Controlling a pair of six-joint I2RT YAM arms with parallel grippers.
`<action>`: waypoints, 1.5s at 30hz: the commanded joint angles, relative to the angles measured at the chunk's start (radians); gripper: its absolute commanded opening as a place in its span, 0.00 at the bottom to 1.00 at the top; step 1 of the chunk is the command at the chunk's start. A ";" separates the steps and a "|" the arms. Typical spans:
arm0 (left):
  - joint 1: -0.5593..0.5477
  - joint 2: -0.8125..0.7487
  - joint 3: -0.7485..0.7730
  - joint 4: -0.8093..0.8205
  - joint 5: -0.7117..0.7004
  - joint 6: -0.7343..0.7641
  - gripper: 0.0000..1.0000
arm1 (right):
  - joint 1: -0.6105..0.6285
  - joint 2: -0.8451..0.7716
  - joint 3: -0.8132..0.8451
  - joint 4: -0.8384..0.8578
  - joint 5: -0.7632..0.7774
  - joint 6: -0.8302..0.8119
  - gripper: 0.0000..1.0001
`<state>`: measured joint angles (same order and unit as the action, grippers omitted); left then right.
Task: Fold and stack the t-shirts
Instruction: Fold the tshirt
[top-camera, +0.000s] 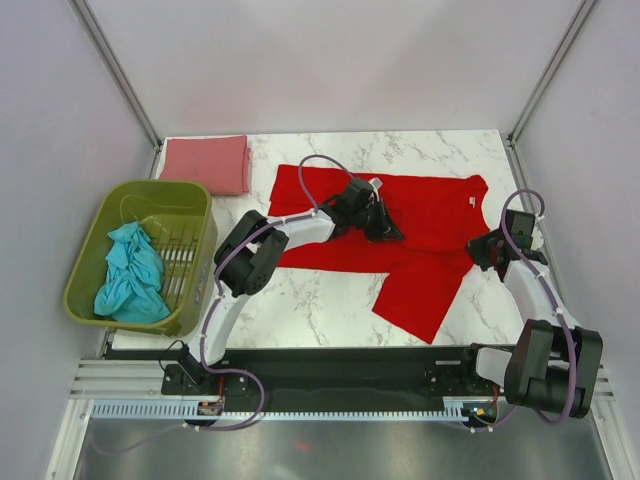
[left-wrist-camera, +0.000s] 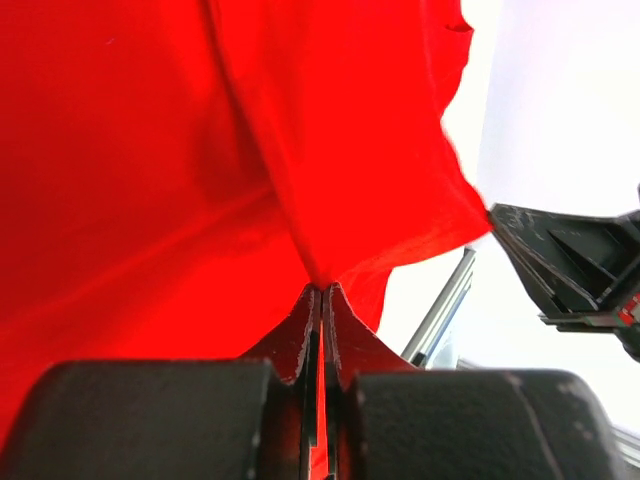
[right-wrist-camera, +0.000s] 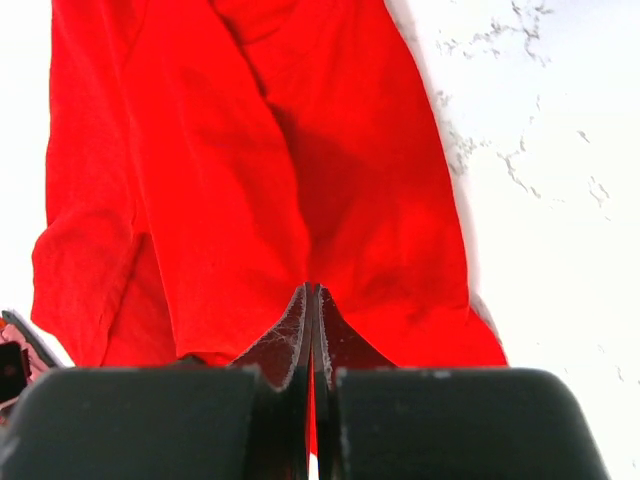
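Observation:
A bright red t-shirt (top-camera: 430, 215) lies spread on the marble table (top-camera: 300, 300), with one part folded down toward the near edge. My left gripper (top-camera: 388, 232) sits on the shirt's middle. In the left wrist view this gripper (left-wrist-camera: 322, 292) is shut on a pinched ridge of the red cloth (left-wrist-camera: 150, 150). My right gripper (top-camera: 478, 250) is at the shirt's right edge. The right wrist view shows it (right-wrist-camera: 312, 290) shut on the red fabric (right-wrist-camera: 250, 150) too. A dusty pink t-shirt (top-camera: 205, 163) lies folded at the back left. A teal t-shirt (top-camera: 130, 275) is crumpled in the basket.
An olive-green plastic basket (top-camera: 150, 190) stands at the table's left edge. Grey walls and metal frame posts (top-camera: 120, 70) close in the back and sides. The right arm's body (left-wrist-camera: 580, 270) shows at the right of the left wrist view.

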<state>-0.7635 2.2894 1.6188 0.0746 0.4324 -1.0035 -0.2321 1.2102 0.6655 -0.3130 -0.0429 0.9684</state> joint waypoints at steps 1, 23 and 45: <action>0.010 -0.061 0.036 -0.055 0.048 0.022 0.02 | 0.000 -0.058 0.016 -0.067 0.032 -0.002 0.00; 0.024 -0.065 0.018 -0.211 0.077 0.103 0.02 | 0.051 -0.264 -0.119 -0.161 0.163 -0.004 0.00; 0.262 -0.147 0.039 -0.262 0.131 0.227 0.33 | -0.042 0.399 0.499 0.055 -0.015 -0.428 0.55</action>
<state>-0.5903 2.1925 1.5967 -0.1951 0.5461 -0.8421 -0.2611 1.5291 1.0931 -0.3359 -0.0105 0.6136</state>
